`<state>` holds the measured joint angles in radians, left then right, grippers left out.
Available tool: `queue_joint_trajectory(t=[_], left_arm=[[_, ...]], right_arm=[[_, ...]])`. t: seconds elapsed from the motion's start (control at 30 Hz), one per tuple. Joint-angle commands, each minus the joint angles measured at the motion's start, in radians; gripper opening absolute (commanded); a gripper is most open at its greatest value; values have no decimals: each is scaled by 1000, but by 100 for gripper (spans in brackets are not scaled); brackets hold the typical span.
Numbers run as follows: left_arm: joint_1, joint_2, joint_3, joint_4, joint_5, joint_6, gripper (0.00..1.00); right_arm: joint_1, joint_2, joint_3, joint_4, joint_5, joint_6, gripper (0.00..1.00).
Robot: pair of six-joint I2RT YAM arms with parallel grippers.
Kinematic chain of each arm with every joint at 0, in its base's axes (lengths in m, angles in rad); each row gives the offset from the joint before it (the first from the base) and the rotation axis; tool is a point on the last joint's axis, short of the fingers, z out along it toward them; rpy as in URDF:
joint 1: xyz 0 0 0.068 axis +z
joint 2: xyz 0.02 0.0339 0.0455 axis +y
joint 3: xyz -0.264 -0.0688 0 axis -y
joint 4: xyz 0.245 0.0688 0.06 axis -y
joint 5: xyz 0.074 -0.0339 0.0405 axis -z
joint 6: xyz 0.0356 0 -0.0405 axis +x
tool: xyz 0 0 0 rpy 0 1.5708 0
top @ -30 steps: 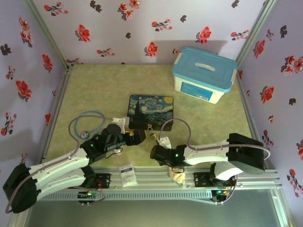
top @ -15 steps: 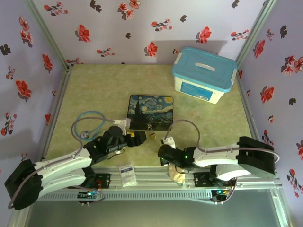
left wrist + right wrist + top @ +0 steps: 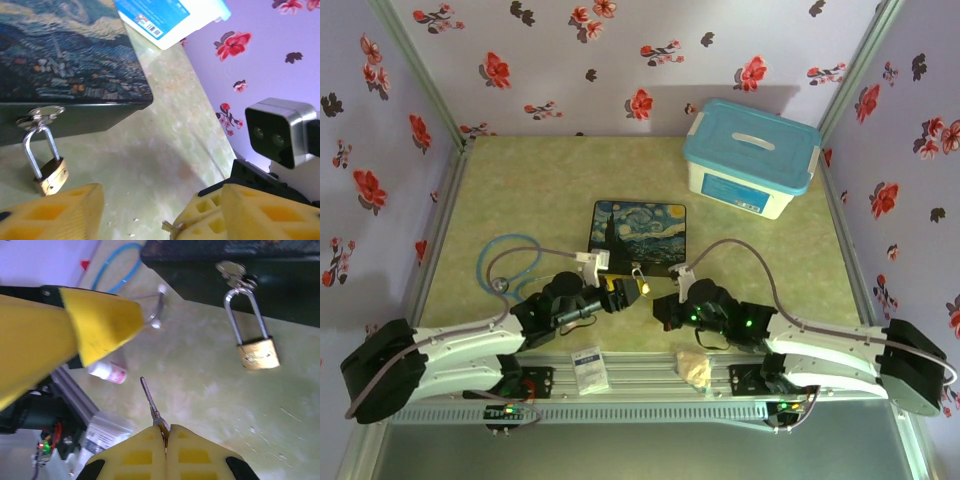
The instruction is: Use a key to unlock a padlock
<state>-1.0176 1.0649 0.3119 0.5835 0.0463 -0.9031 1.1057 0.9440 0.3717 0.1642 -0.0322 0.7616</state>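
Observation:
The small brass padlock (image 3: 257,355) lies on the green table against the front edge of the starry-night tin (image 3: 640,232). Its silver shackle hooks through the tin's metal latch (image 3: 232,270). In the left wrist view the padlock (image 3: 50,175) sits just ahead of my left finger (image 3: 50,212). My left gripper (image 3: 160,220) is open, its jaws standing wide apart beside the padlock (image 3: 643,286). The thin grey key (image 3: 150,402) sticks out of my right gripper (image 3: 166,430), which is shut on it. The key's tip points at the left gripper's yellow finger (image 3: 100,325). Both grippers nearly meet in front of the tin.
A blue-lidded white box (image 3: 750,155) stands at the back right. A stethoscope with blue tubing (image 3: 505,262) lies left of the tin. A small white cylinder (image 3: 107,372) and a clear packet (image 3: 588,368) lie near the front rail. Flowered walls close in the table.
My left arm has reached right to the padlock and its jaws have narrowed. My right gripper has closed fully on the key and swung forward toward the padlock.

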Motion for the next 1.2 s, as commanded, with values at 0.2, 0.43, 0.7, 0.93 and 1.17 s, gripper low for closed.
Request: queue_joint_trajectory(t=[0.2, 0.43, 0.7, 0.93, 1.17], left_arm=[[-12, 28, 4, 136, 51, -35, 50], [-17, 82, -1, 218, 104, -43, 17], [-22, 98, -7, 229, 115, -56, 0], [-12, -52, -56, 227, -33, -95, 0], [6, -176, -50, 222, -105, -157, 0]], right_arm=[[-6, -64, -5, 94, -23, 0, 0], [-7, -53, -9, 139, -18, 0, 0], [-7, -26, -15, 176, -2, 19, 10], [-41, -69, -119, 435, 5, 125, 99], [-47, 32, -60, 700, -87, 151, 99]])
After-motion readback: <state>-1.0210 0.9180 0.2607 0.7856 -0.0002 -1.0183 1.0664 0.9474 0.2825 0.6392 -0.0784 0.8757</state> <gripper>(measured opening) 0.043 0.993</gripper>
